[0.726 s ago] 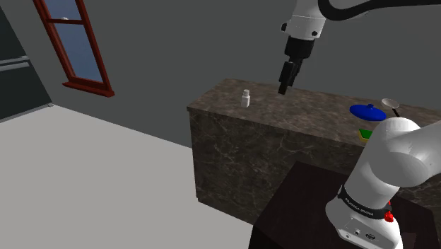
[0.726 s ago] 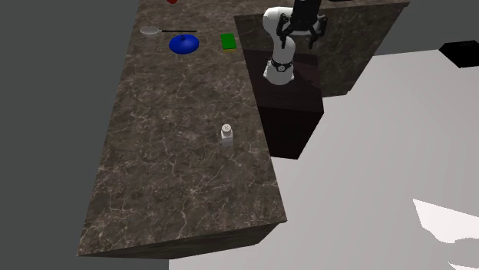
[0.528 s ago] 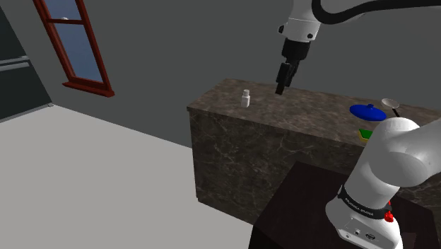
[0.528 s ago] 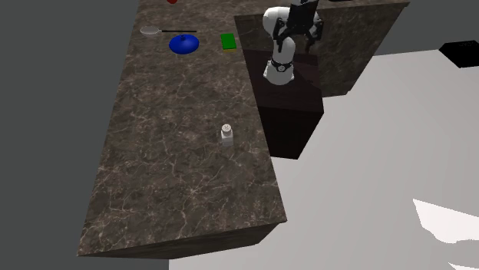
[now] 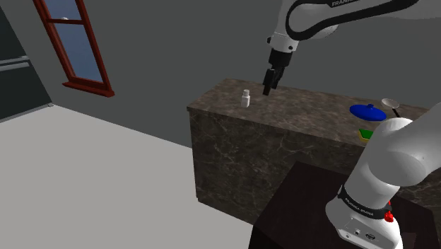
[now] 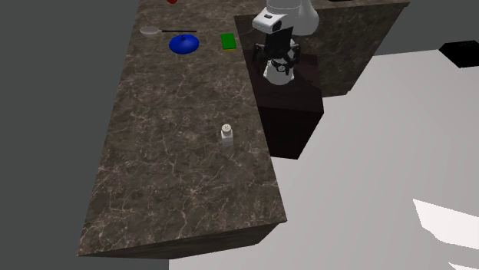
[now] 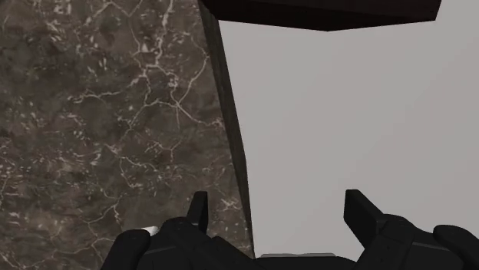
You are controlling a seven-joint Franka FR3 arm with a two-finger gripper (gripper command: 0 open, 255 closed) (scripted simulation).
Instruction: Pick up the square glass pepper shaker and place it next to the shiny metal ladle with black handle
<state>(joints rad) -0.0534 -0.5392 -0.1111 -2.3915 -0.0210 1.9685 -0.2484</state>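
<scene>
Two black fingers of the all-black two-finger gripper are standing well apart in the wrist view, released and clasping nothing, with the edge of the dark, white-veined marble-look counter running beneath them and smooth grey floor lying beyond it. In the shoulder view the gripper is hovering above the counter top, and the small pale square-bodied pepper shaker with its narrower cap is standing upright near it at about eight o'clock, untouched. I am judging the shaker to be light and rigid; its flat sides are looking smooth, so probably slippery, and if it is glass as the task says, it is calling for a gentle squeeze. The best hold is seeming to be across two opposite flat faces at mid-body, below the cap, with the fingers coming straight down around it. In the second exterior view the pepper shaker is sitting close to the counter's edge nearest the dark box-shaped stand, and the shiny metal ladle with its thin black handle is lying flat well apart from it at about eleven o'clock. A round glossy blue lid is resting near the ladle at about five o'clock, and a flat green block is lying at three o'clock of that lid.
</scene>
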